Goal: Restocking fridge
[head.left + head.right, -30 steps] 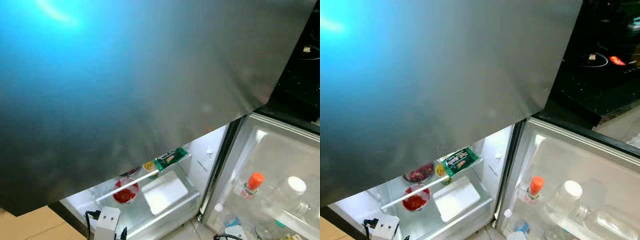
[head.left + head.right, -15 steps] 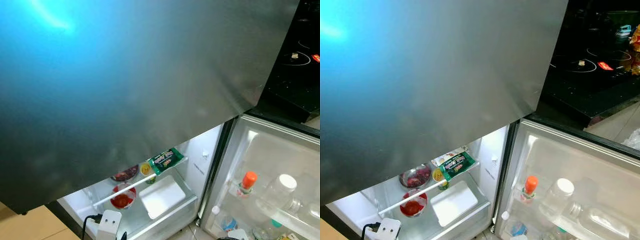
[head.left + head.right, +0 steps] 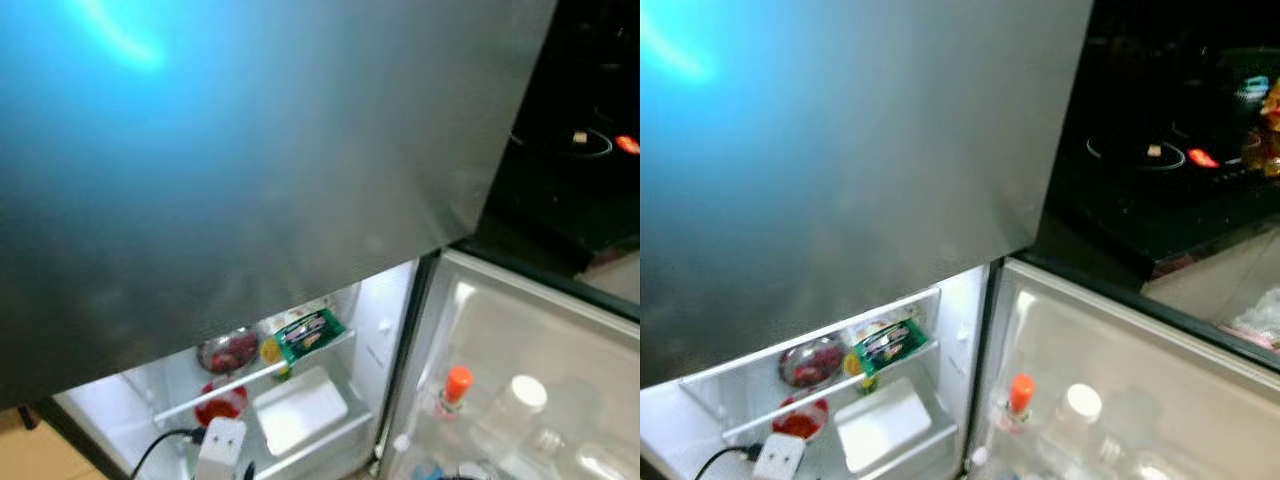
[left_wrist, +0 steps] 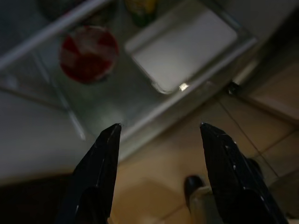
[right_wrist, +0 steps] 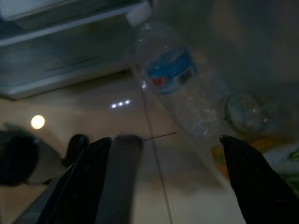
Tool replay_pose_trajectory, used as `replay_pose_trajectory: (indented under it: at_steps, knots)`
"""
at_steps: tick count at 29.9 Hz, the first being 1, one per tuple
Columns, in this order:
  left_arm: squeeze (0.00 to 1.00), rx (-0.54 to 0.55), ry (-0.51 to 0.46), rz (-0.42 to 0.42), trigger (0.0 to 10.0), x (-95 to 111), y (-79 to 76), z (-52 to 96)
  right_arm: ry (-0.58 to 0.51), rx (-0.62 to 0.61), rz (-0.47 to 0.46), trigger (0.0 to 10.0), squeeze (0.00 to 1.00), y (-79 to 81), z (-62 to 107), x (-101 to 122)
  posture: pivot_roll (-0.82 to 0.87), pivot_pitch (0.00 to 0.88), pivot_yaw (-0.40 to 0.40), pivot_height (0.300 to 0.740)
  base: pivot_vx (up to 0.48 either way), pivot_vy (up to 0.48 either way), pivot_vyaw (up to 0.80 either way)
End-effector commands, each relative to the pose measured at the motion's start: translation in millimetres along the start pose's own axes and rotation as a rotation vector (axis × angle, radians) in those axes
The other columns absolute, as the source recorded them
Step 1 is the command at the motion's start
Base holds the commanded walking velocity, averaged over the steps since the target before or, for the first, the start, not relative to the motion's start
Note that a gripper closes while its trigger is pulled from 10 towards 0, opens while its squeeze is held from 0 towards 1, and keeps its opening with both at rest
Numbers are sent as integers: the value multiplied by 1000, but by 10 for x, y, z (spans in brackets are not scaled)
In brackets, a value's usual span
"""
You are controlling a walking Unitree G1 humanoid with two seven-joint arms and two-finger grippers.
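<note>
The fridge stands before the robot, its grey upper door closed and its lower compartment open. On the lit shelf a green packet lies beside a bowl of dark red fruit; below sit a red-filled bowl and a white tray. The open door's rack holds an orange-capped bottle and a white-capped jar. The left gripper hangs above the tiled floor, fingers apart. The right gripper, fingers spread and empty, points at a clear water bottle.
</note>
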State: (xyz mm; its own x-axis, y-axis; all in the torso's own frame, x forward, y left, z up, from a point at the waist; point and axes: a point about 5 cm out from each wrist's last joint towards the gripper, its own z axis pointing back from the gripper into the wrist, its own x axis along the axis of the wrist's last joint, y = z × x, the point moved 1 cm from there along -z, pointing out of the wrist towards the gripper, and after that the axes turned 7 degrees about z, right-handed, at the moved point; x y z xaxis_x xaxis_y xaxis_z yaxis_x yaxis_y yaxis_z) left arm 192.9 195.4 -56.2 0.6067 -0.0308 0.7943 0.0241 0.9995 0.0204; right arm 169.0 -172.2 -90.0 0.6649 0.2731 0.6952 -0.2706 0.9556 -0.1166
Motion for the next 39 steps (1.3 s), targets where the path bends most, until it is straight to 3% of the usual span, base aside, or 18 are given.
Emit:
replay_pose_trajectory:
  at_steps: [1,16,33,39]
  knots:
    - [0,-4,6,0,10000,-31,-25,1,7,-19,4,10000,0,-68,13,-25,-112,80,0,740,0,0,0]
    - [0,-2,1,15,10000,-42,-20,-2,14,-18,11,10000,0,-70,23,-52,-112,81,-2,740,0,0,0]
    - [0,5,0,14,10000,-51,-7,-1,12,-19,13,10000,0,-64,26,-57,-111,86,0,740,-299,0,0]
    - [0,8,2,15,10000,-55,-3,-3,13,-19,13,10000,0,-61,25,-58,-111,86,0,740,0,0,0]
